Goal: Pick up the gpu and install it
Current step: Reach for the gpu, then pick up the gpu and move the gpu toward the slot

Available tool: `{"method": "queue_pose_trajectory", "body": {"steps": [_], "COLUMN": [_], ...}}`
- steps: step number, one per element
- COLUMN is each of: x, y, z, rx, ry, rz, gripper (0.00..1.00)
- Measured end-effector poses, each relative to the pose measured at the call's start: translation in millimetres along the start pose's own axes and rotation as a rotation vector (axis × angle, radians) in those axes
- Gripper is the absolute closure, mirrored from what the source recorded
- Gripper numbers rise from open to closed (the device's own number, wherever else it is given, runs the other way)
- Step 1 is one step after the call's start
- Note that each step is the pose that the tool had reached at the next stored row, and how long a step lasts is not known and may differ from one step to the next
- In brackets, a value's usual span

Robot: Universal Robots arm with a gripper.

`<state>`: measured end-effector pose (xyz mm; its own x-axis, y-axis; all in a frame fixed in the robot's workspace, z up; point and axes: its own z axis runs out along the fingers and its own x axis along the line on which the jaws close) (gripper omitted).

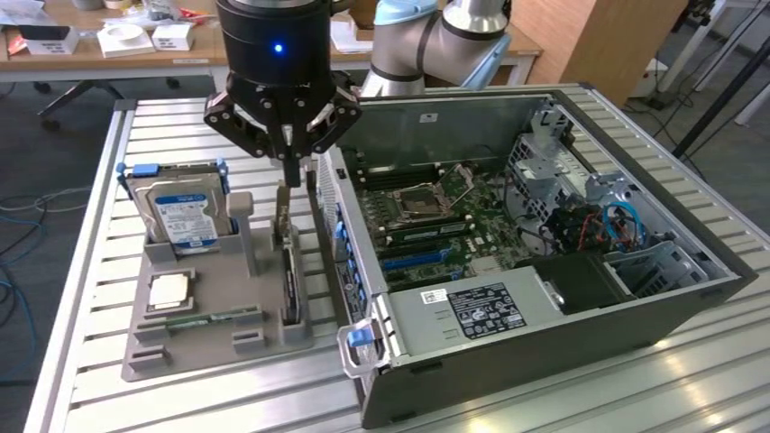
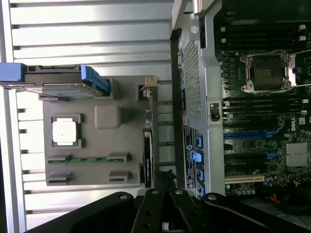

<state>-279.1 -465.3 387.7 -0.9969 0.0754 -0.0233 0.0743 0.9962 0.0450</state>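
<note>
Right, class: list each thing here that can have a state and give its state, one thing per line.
Computer case: on its side, side panel off.
Graphics card: standing on edge in the grey holder, not installed.
Hard drive: upright in the holder.
Processor: lying flat in the holder.
Processor socket: empty.
Tool: hanging just above the card.

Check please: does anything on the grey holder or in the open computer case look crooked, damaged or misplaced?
Nothing stands out. The gpu stands on edge in the grey holder, the hard drive stands upright, and the processor lies flat and the memory stick stands on its long edge. The gripper hangs above the gpu.
</note>
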Motion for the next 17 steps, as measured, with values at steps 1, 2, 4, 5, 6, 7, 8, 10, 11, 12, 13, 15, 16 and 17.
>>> {"method": "queue_pose_trajectory", "body": {"steps": [1,2,4,5,6,7,8,10,11,12,13,15,16,17], "x": [0.0,-0.1,-0.1,-0.1,-0.1,-0.1,-0.1,-0.1,-0.1,-0.1,-0.1,-0.1,-0.1,-0.1], "y": [-0.1,-0.2,-0.2,-0.2,-0.2,-0.2,-0.2,-0.2,-0.2,-0.2,-0.2,-0.2,-0.2,-0.2], "z": [0.0,0.0,0.0,0.0,0.0,0.0,0.0,0.0,0.0,0.0,0.0,0.0,0.0,0.0], "rx": [-0.0001,0.0,0.0,-0.0001,0.0,-0.0001,0.0,0.0,0.0,0.0,-0.0001,0.0,0.0,-0.0001], "ry": [-0.0001,0.0,0.0,0.0,0.0,0.0,0.0,0.0,-0.0001,0.0,0.0,0.0,0.0,0.0], "rz": [0.0,0.0,0.0,0.0,0.0,0.0,0.0,0.0,0.0,0.0,0.0,0.0,0.0,0.0], "gripper": [0.9,0.9,0.9,0.9,0.9,0.9,0.9,0.9,0.9,0.9,0.89,0.83,0.77,0.77]}}
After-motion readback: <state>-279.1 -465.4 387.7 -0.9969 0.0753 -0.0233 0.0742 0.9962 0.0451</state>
